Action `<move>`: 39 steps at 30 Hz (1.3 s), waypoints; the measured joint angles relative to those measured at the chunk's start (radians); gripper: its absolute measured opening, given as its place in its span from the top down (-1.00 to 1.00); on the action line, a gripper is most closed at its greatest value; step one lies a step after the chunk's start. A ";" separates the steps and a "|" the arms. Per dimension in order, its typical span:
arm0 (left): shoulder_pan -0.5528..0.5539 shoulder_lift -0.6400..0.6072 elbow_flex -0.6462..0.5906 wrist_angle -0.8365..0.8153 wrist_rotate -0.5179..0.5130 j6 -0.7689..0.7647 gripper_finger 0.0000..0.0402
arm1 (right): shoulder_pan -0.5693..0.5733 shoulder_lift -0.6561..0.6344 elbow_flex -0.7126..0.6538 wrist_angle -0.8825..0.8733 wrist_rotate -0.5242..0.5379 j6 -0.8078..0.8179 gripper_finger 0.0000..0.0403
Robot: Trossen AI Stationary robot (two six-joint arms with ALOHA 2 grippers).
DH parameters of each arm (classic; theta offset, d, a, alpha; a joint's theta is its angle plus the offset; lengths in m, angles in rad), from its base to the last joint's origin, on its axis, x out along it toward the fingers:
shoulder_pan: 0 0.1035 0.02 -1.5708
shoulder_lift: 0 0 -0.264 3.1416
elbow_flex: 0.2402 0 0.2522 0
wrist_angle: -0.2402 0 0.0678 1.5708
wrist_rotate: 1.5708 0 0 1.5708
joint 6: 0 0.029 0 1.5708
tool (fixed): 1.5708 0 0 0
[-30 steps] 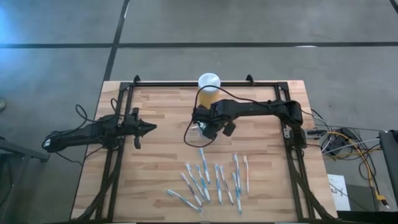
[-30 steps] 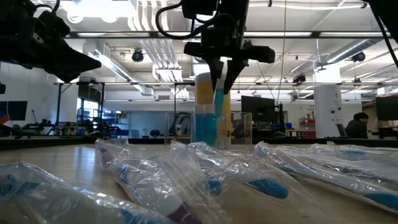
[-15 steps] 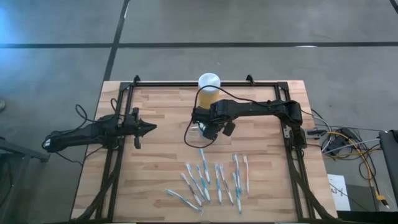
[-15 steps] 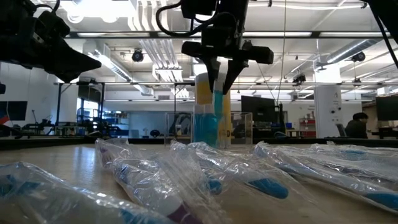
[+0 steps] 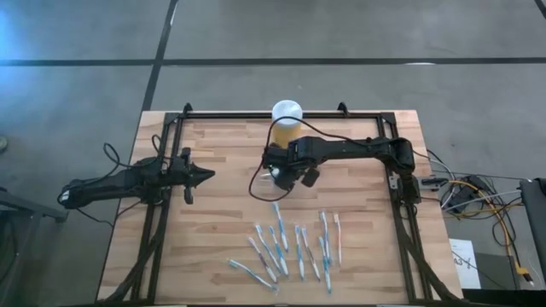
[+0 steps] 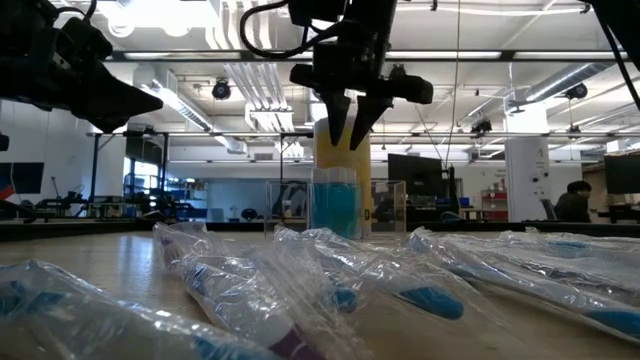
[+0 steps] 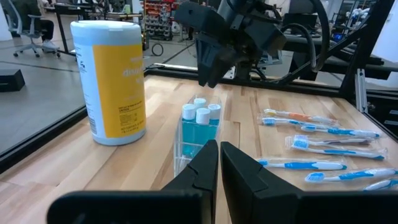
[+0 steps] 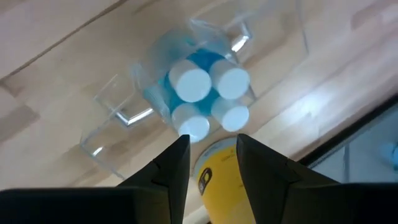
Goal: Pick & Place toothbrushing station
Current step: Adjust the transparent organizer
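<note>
Right pincer (image 8: 208, 155) open, empty, above clear holder (image 8: 186, 93)

two dark jointed arms (image 5: 350, 152), black cables.

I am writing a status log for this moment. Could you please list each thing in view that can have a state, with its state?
right gripper: open, empty, hovering above the clear holder
left gripper: shut, empty, waiting at the table's left side
clear holder: upright, holding four white-capped blue pieces
toothbrushes: lying flat on the table, wrapped in clear plastic
yellow jar: upright, white lid on
</note>
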State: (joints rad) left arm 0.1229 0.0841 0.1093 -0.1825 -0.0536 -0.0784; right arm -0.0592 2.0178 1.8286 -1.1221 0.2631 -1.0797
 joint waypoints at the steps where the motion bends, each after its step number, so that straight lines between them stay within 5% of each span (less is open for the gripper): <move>1: 0.000 0.000 0.000 0.000 0.000 0.000 0.88 | -0.002 -0.003 0.004 0.000 0.000 0.026 0.35; 4: 0.000 0.000 0.000 0.000 0.000 -0.002 0.88 | -0.019 -0.030 0.015 -0.003 -0.049 0.123 0.36; 9: 0.000 0.000 0.000 -0.005 0.000 -0.007 0.88 | -0.113 -0.168 0.001 0.003 -0.405 0.265 0.46; 13: 0.000 0.000 0.000 -0.012 0.001 -0.018 0.88 | -0.205 -0.322 -0.063 0.108 -0.570 0.396 0.59; 22: 0.000 0.081 -0.015 -0.002 0.010 -0.129 0.92 | -0.299 -0.653 -0.562 0.619 -0.586 0.594 0.88; 39: -0.001 0.562 -0.062 0.486 0.022 -0.190 0.99 | -0.306 -0.973 -1.351 1.342 -0.584 0.929 0.96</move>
State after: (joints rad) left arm 0.1223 0.6458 0.0473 0.3031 -0.0311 -0.2684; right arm -0.3650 1.0445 0.4777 0.2200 -0.3212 -0.1504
